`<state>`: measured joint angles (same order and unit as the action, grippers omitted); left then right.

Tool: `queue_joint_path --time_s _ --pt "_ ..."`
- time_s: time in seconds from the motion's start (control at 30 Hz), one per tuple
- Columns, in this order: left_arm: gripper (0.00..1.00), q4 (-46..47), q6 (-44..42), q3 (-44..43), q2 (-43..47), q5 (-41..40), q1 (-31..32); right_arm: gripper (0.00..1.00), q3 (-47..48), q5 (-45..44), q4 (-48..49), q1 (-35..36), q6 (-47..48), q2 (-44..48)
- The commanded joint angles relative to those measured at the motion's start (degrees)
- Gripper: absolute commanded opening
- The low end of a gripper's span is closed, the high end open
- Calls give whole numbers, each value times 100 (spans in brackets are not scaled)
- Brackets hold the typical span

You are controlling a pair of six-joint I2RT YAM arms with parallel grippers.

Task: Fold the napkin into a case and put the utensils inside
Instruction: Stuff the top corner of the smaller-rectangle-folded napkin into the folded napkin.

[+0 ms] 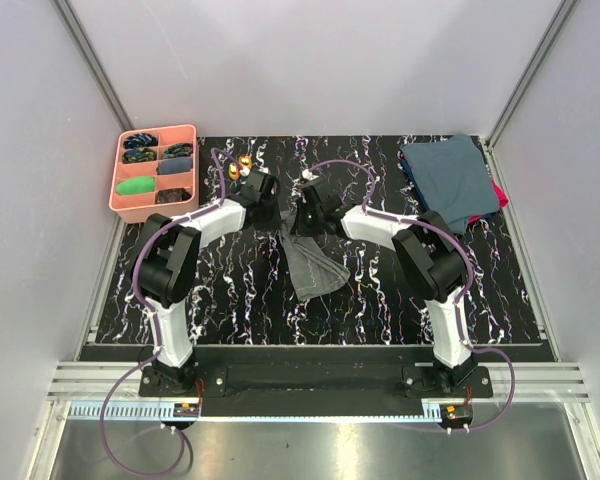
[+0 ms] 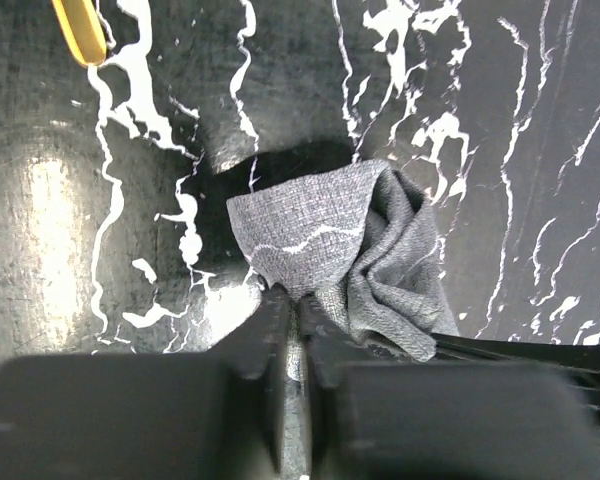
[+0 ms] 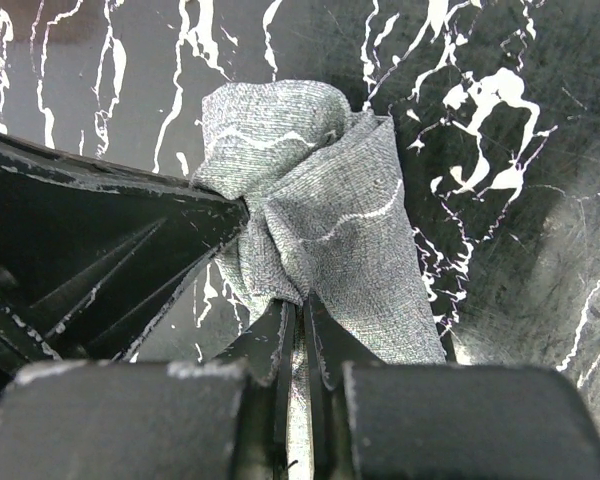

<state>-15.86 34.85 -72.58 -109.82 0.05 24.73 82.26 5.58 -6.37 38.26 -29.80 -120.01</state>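
Observation:
The grey napkin (image 1: 311, 262) is bunched up in the middle of the black marbled table, its upper end lifted between the two arms. My left gripper (image 1: 269, 203) is shut on a corner of it; in the left wrist view the cloth (image 2: 330, 250) is pinched between the jaws (image 2: 292, 300). My right gripper (image 1: 303, 214) is shut on another part of the napkin (image 3: 325, 200), with fabric squeezed between its jaws (image 3: 300, 302). The two grippers are close together. The gold utensils (image 1: 239, 166) lie on the table behind the left gripper; one gold handle (image 2: 80, 30) shows in the left wrist view.
A pink compartment tray (image 1: 125, 197) with small dark and green items stands at the back left. A pile of dark blue-teal cloths (image 1: 448, 180) lies at the back right. The left gripper's black body (image 3: 90, 260) fills the left of the right wrist view.

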Motion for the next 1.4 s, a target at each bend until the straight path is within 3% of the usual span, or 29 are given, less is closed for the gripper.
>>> queue_joint_path --time_s 0.0,0.3,0.53,0.77,1.37 --pt "0 56 -75 -240 83 -146 23 5 361 31 -127 32 -87 -75" --pt "0 645 83 419 365 284 5 8 712 311 -31 32 -825 -348" --pt "0 760 171 525 382 399 -56 12 827 461 -40 32 -457 -375" --pt "0 751 198 516 418 425 -117 33 300 215 -110 15 -246 267" --pt "0 812 198 587 409 531 -170 44 581 145 -382 23 124 214"
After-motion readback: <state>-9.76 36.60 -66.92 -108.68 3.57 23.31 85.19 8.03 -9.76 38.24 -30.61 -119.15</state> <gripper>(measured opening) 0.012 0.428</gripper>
